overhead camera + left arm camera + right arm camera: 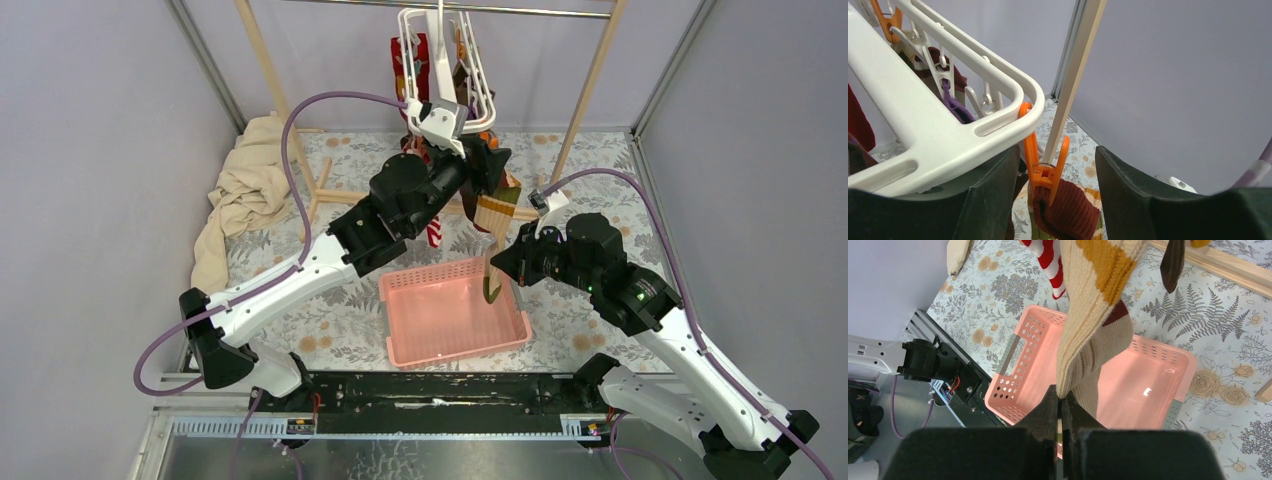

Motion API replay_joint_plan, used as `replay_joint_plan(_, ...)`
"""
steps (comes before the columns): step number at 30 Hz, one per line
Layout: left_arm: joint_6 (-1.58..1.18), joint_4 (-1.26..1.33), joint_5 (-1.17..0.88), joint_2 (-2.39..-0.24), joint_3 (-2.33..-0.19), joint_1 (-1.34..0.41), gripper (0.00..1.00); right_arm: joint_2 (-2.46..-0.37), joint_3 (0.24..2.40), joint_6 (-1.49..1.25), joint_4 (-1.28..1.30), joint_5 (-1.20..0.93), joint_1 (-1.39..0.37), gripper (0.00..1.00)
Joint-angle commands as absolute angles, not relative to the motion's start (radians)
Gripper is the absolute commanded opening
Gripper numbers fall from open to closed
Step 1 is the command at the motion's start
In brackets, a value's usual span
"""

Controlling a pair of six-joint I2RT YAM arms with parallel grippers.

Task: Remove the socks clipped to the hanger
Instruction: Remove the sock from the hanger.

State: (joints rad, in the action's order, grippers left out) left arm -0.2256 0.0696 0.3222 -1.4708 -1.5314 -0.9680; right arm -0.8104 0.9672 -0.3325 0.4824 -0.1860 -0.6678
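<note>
The white hanger (pixel 478 92) hangs from the rail with several socks clipped under it. My left gripper (pixel 492 160) is open at its right corner. In the left wrist view its fingers (pixel 993 200) stand either side of an orange clip (pixel 1045 167), apart from it. That clip bites the maroon cuff of a beige striped sock (pixel 1068 212). The sock (pixel 496 215) hangs down toward the basket, and my right gripper (pixel 1062 397) is shut on its lower end (pixel 1088 335). A red-white striped sock (pixel 1048 265) hangs behind it.
A pink perforated basket (pixel 400 345) sits on the floral table below the right gripper (pixel 497 268). The wooden rail frame's legs (pixel 590 85) flank the hanger. A beige cloth (pixel 245 190) lies heaped at the left wall. Grey walls close in both sides.
</note>
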Motion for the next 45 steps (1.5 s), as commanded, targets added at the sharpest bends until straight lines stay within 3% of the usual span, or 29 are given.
replay_joint_plan(1, -0.206, 0.161, 0.33, -1.459, -1.525, -0.951, 0.62, -0.799, 0.976, -0.315, 0.463, -0.205, -0.676, 0.0)
replay_joint_plan(18, -0.215, 0.169, 0.313, -1.45, -1.514, -0.927, 0.4, -0.804, 0.961, -0.311, 0.468, -0.209, -0.676, 0.0)
replay_joint_plan(25, -0.21, 0.157, 0.318, -1.448, -1.519, -0.925, 0.22, -0.814, 0.959, -0.309, 0.463, -0.213, -0.677, 0.0)
replay_joint_plan(28, -0.212, 0.155, 0.321, -1.445, -1.514, -0.922, 0.08, -0.819, 0.954, -0.308, 0.458, -0.218, -0.676, 0.0)
replay_joint_plan(45, -0.212, 0.138, 0.34, -1.418, -1.498, -0.914, 0.01, -0.844, 0.848, -0.315, 0.429, -0.222, -0.676, 0.0)
